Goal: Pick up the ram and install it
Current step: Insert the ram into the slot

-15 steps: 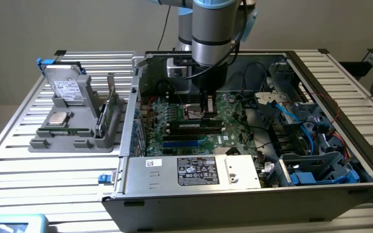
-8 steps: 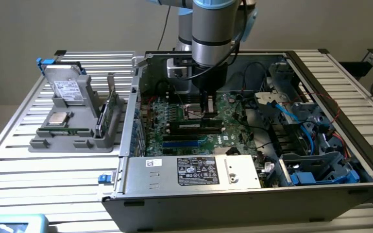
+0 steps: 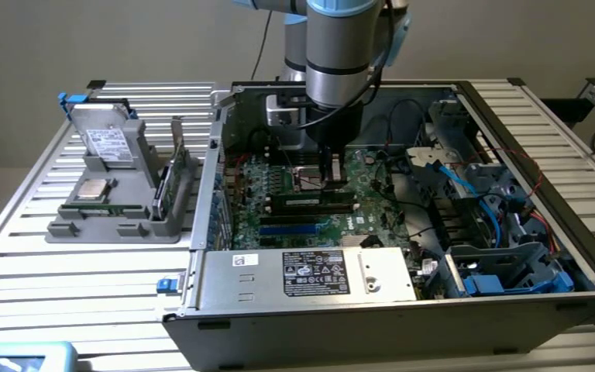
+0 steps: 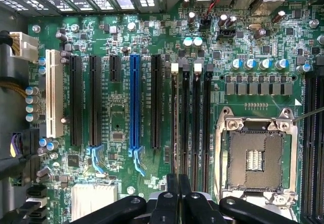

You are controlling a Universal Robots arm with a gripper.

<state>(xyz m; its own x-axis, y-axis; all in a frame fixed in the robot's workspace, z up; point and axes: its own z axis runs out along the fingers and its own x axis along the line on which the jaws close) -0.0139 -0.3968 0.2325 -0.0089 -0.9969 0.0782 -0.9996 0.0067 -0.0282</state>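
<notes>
Green motherboard [image 4: 126, 107], end effector [image 4: 178, 179] over black slots [image 4: 190, 118]

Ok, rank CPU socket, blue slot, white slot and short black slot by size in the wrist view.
1. CPU socket.
2. Blue slot and white slot: too alike to rank.
3. Short black slot.

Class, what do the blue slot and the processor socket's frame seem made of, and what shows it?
Blue slot: likely moulded plastic, evenly coloured, dull sheen. Socket frame: probably bare metal, silvery, glinting at its edges.
</notes>
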